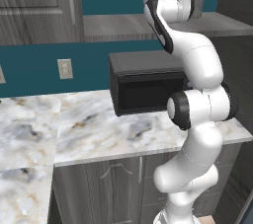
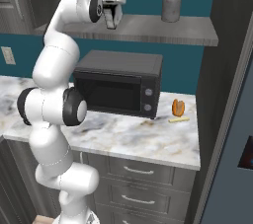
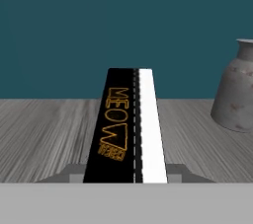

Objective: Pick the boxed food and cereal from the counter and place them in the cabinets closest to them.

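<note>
In my hand view the boxed food [image 3: 123,129] runs up the middle of the frame from the bottom edge: a black side printed "MEOW" in orange outline letters with small orange print under it, and a white strip along its right edge with a dashed line between the two. It lies over a grey wood-grain shelf [image 3: 44,134], with the teal wall across the top half. A dull grey metal jug [image 3: 236,90] stands on the shelf at the right edge, apart from the box.

The gripper [image 2: 112,17] sits in the upper left of my right base view, at the shelf's front edge, with the box between its fingers. The jaws look narrow on the box; I cannot tell whether they still pinch it or have just let go.

Below, mid-frame, the black microwave [image 2: 118,85] stands on the marble counter [image 2: 133,139].
</note>
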Controlling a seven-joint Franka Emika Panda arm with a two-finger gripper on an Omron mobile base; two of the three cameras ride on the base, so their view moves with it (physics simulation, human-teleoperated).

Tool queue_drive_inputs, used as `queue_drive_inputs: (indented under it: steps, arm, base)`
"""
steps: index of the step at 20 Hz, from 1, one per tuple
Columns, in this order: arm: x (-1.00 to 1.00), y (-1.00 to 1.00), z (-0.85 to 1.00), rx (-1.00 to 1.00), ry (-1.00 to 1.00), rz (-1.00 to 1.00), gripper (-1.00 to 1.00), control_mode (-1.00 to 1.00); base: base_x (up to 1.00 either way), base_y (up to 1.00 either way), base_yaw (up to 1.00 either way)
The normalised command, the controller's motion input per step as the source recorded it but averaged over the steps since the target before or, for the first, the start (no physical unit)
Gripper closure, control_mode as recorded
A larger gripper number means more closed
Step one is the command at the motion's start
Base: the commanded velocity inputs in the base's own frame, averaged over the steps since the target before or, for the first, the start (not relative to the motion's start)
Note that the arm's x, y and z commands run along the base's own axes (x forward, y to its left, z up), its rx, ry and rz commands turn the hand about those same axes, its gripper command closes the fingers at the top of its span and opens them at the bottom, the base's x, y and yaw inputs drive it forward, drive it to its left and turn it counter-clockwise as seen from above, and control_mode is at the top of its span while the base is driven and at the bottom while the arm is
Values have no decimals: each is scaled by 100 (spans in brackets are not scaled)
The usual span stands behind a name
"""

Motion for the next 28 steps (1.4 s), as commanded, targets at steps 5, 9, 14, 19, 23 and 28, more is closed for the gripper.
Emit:
queue_drive_inputs:
  steps: [5,9,14,19,23,28]
  arm:
    - [0,0,0,0,0,0,-100,-100]
    - [0,0,0,0,0,0,-100,-100]
    - [-33,1,14,0,-1,0,-100,-100]
    - [-75,3,23,0,-1,0,-100,-100]
    - [-96,19,2,-7,4,0,-100,-100]
    - [-100,24,0,-7,6,0,-100,-100]
  base:
    - [0,0,0]
    - [0,0,0]
    - [0,0,0]
    - [0,0,0]
    - [0,0,0]
    - [0,0,0]
